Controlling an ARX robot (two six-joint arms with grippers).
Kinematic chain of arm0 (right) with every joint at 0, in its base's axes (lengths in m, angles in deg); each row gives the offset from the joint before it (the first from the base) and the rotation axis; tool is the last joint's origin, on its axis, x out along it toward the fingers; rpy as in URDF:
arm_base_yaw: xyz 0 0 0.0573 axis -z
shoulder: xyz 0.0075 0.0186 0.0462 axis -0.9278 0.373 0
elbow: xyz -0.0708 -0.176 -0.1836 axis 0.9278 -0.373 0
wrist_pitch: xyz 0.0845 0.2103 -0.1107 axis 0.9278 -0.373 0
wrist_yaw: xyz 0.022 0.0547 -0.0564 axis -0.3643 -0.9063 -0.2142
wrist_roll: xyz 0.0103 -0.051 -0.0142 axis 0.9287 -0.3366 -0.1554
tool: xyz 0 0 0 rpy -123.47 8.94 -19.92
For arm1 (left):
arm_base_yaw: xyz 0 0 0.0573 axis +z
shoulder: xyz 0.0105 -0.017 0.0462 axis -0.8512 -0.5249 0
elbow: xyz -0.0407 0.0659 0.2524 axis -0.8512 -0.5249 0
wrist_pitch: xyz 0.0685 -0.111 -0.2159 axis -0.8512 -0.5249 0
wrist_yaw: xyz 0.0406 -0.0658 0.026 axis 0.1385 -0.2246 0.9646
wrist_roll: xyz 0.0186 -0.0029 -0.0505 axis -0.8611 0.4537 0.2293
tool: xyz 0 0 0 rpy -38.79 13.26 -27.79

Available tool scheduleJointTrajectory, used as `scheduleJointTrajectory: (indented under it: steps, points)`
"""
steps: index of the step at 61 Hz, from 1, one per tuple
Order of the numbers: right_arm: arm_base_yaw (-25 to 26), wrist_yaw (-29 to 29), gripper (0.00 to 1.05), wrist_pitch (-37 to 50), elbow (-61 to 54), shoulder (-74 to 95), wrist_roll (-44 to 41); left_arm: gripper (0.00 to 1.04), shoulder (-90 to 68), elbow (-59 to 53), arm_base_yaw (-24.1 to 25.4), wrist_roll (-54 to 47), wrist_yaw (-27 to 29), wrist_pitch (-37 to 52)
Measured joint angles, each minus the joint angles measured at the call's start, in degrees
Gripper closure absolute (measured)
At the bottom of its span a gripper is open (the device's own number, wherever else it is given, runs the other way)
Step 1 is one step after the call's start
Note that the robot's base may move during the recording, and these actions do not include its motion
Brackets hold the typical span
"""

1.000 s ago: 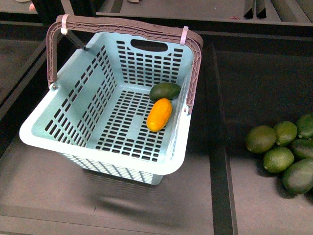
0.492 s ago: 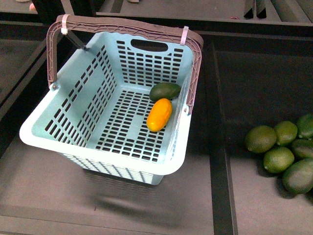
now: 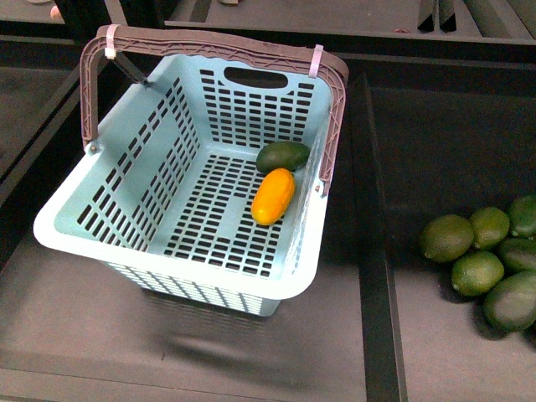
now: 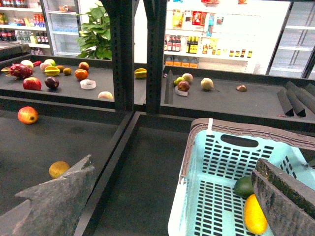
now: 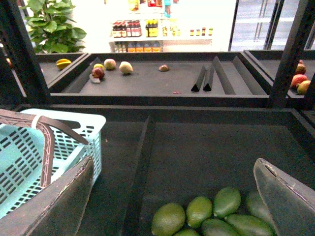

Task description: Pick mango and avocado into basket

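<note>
The turquoise basket [image 3: 126,201] stands on the dark shelf, its brown handle [image 3: 218,42] up at the far side. The orange-yellow mango [image 3: 273,196] lies on the basket floor near its right wall, with the dark green avocado [image 3: 282,156] just behind it, touching or nearly so. Both show in the left wrist view: mango [image 4: 255,214], avocado [image 4: 243,187], basket [image 4: 197,196]. My left gripper [image 4: 172,206] is open and empty, short of the basket and to its left. My right gripper [image 5: 177,206] is open and empty above green fruits. Neither arm shows in the front view.
Several green oval fruits [image 3: 477,270] lie on the shelf right of the basket, past a raised divider [image 3: 373,251]; they show in the right wrist view [image 5: 199,211]. Dark uprights [image 4: 123,54] stand behind. An orange fruit [image 4: 59,169] and red fruit [image 4: 27,115] lie left of the basket.
</note>
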Motion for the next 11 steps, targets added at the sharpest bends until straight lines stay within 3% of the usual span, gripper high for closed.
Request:
scheduleJointTrajectory:
  steps: [11]
  points:
    - [0.0,0.0,0.09,0.0,0.0,0.0,0.0,0.08,0.0,0.0,0.0,0.0,0.0,0.0]
